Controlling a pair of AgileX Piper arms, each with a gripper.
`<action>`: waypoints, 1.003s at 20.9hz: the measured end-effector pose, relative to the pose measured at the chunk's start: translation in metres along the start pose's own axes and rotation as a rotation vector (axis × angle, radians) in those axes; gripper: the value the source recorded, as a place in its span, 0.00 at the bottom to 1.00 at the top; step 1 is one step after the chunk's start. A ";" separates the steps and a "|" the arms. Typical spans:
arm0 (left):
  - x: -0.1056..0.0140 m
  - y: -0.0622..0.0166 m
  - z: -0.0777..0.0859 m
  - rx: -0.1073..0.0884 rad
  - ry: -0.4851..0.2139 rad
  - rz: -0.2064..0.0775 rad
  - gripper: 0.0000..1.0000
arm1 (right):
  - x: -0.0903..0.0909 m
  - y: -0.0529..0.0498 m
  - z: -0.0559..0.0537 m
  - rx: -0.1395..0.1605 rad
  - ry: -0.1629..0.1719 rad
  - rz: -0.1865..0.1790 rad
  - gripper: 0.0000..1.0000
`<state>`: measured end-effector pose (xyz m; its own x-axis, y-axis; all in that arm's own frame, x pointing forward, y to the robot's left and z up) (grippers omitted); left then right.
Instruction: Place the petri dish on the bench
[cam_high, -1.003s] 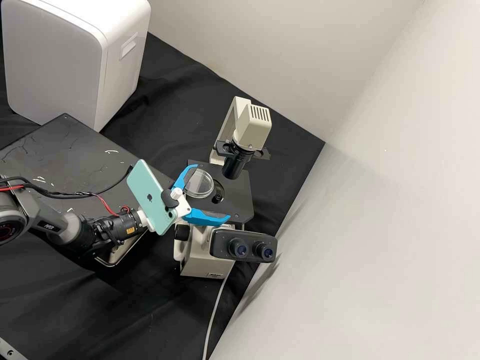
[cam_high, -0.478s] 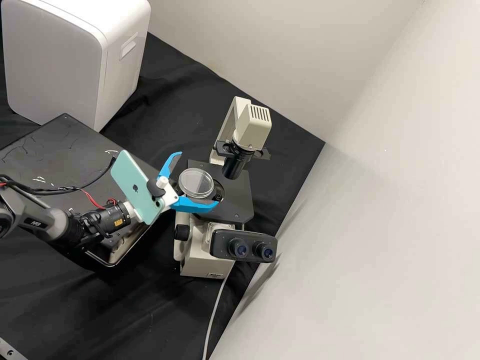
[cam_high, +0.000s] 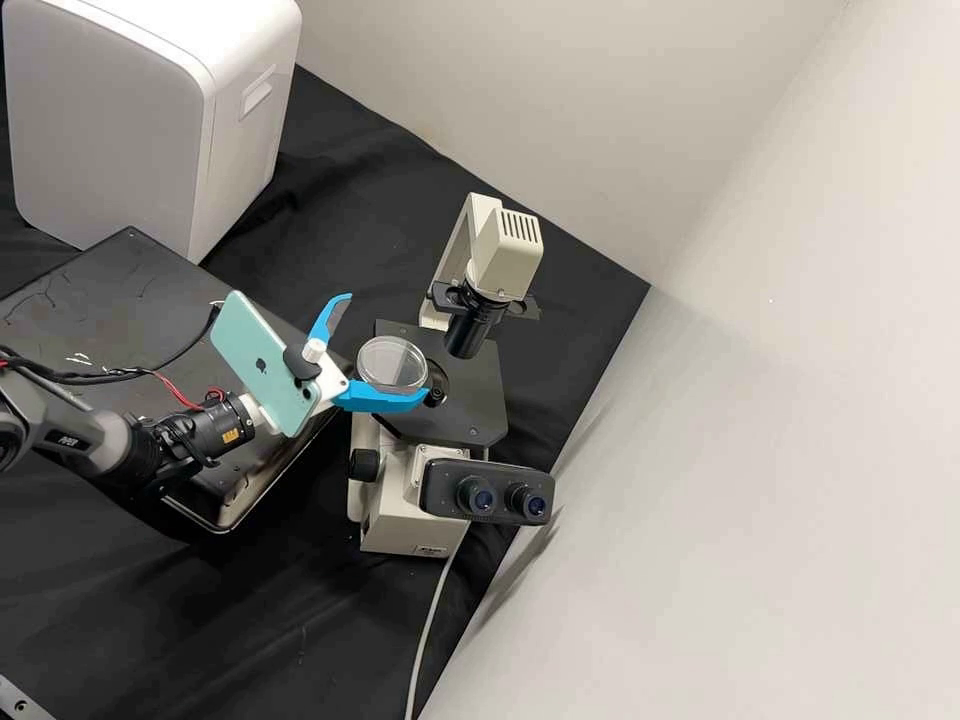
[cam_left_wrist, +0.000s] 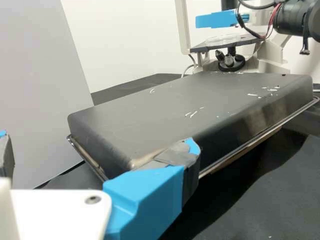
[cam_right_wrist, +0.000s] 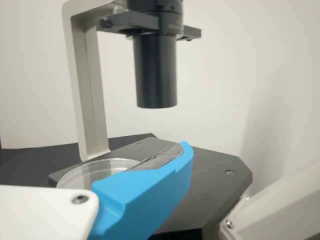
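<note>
Black cloth covers the counter (cam_high: 380, 220), which carries a microscope (cam_high: 400, 500) and a dark tray (cam_high: 100, 300). The petri dish (cam_high: 392, 362) lies flat on the microscope stage (cam_high: 470, 400), on the tray side of the lens tube. The right pincer (cam_high: 386, 345) is spread wide and holds nothing: 1 finger lies along the dish's near rim and the other stands well clear of it. The left pincer (cam_left_wrist: 97, 145) is also spread and empty, near the tray corner. To grip well, centre the dish between both fingers and close on the rim evenly. Keep the dish level, keep it clear of the lens tube while raising it, then lower it onto bare cloth well apart from the tray and release. Compared with 1 s ago, the right pincer has shifted toward the tray side and rolled, while the dish sits at nearly the same spot.
</note>
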<state>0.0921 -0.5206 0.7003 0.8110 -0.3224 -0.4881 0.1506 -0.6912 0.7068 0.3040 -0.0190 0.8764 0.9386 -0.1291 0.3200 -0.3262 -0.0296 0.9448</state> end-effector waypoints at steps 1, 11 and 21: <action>0.000 0.0000 0.000 0.000 0.000 0.000 1.00 | 0.000 -0.002 0.002 -0.010 -0.006 -0.005 1.00; 0.001 -0.0004 -0.001 0.000 0.006 -0.002 1.00 | 0.007 -0.017 0.015 -0.047 -0.085 -0.035 1.00; 0.001 -0.0007 -0.001 -0.012 0.003 -0.002 1.00 | 0.010 -0.015 0.013 -0.042 -0.084 -0.026 1.00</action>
<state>0.0931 -0.5201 0.6996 0.8123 -0.3188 -0.4884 0.1591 -0.6844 0.7115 0.3172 -0.0330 0.8646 0.9333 -0.2115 0.2900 -0.2952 0.0075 0.9554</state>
